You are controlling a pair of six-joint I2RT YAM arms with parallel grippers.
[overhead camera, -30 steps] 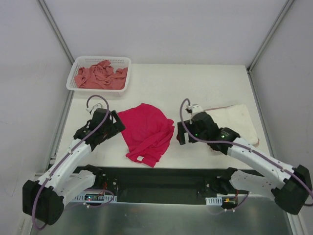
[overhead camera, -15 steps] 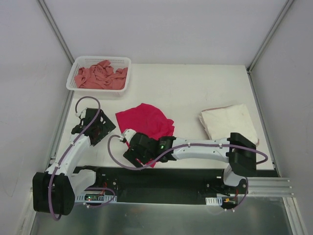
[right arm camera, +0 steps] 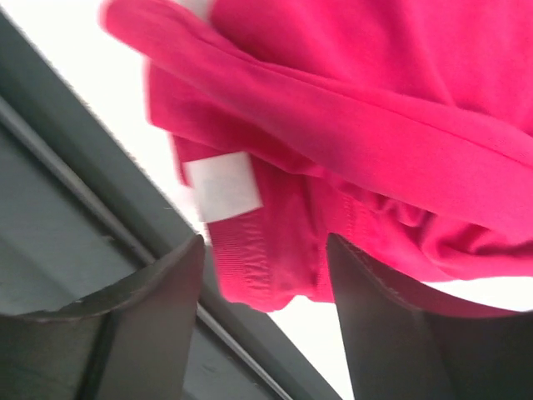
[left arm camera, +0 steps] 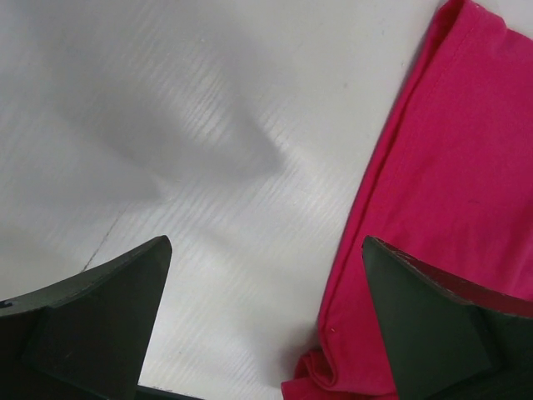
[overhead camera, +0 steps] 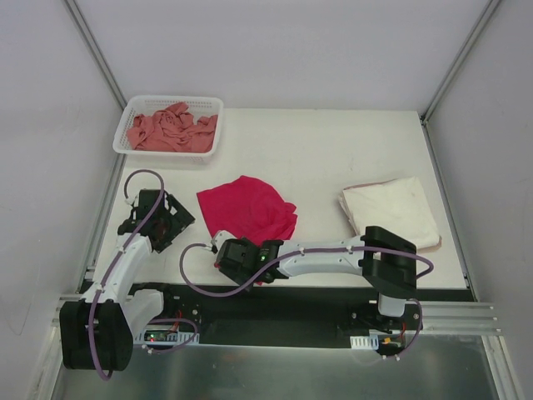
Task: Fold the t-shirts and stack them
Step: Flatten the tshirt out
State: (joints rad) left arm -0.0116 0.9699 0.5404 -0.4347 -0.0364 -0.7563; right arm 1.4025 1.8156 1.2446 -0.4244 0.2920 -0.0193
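The magenta-red t-shirt [overhead camera: 250,208] lies crumpled in the middle of the table. My right gripper [overhead camera: 236,265] reaches across to its near edge. In the right wrist view the gripper [right arm camera: 265,242] is open, with the shirt's collar [right arm camera: 275,250] and white label [right arm camera: 221,185] between the jaws. My left gripper [overhead camera: 171,218] is open and empty just left of the shirt. In its wrist view [left arm camera: 266,250] bare table lies between the jaws and the shirt's hem [left arm camera: 433,208] lies under the right finger. The cream-white t-shirt [overhead camera: 391,208] lies folded at the right. The salmon-pink t-shirt [overhead camera: 171,127] is bunched in the basket.
The white mesh basket [overhead camera: 133,108] stands at the back left corner. The table's dark front rail [right arm camera: 75,217] runs right beside my right gripper. The enclosure's walls stand close on the left and right.
My right arm swung from beside the cream shirt across to the magenta shirt's near edge. My left gripper drew back to the left, off the shirt.
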